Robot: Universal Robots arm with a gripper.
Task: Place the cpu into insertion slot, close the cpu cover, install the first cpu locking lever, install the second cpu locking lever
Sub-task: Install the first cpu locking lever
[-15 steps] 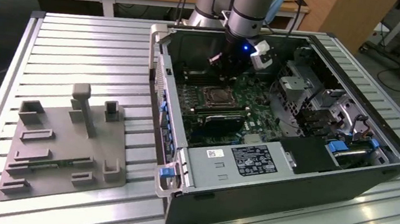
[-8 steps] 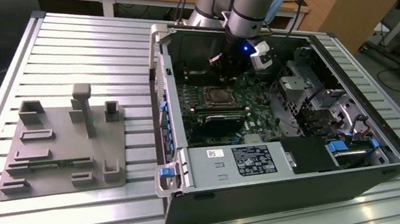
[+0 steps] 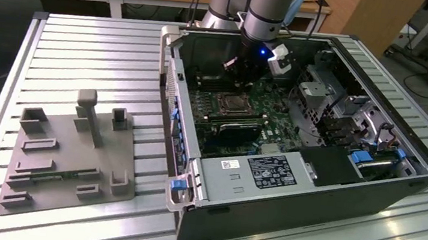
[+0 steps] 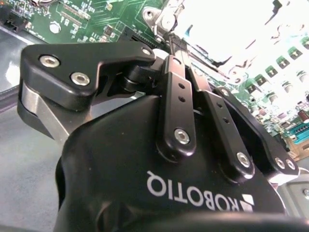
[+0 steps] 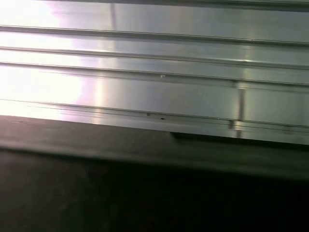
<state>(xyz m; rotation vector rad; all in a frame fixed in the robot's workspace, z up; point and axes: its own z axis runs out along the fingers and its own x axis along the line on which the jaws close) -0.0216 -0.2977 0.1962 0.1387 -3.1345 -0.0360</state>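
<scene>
Inside the open computer case, the insertion slot [image 3: 233, 104] sits on the green circuit board [image 3: 271, 117], and the cpu cover [image 3: 225, 97] appears to lie flat over it. I cannot tell whether the cpu is under the cover. My gripper [image 3: 236, 85] hangs just behind the slot, low over the board. In the second wrist view the gripper [image 4: 179, 46] has its black fingers [image 4: 175, 82] pressed together, tips at the edge of the glaring metal socket frame [image 4: 231, 34]. The locking levers are too small to make out.
A grey box with a white label [image 3: 261, 171] fills the case's front, and a metal drive cage [image 3: 322, 90] stands to the exterior view's right. On the slatted aluminium table [image 3: 93, 46], a grey fixture plate [image 3: 72, 158] carries several blocks. Case walls [image 3: 170, 91] surround the arm.
</scene>
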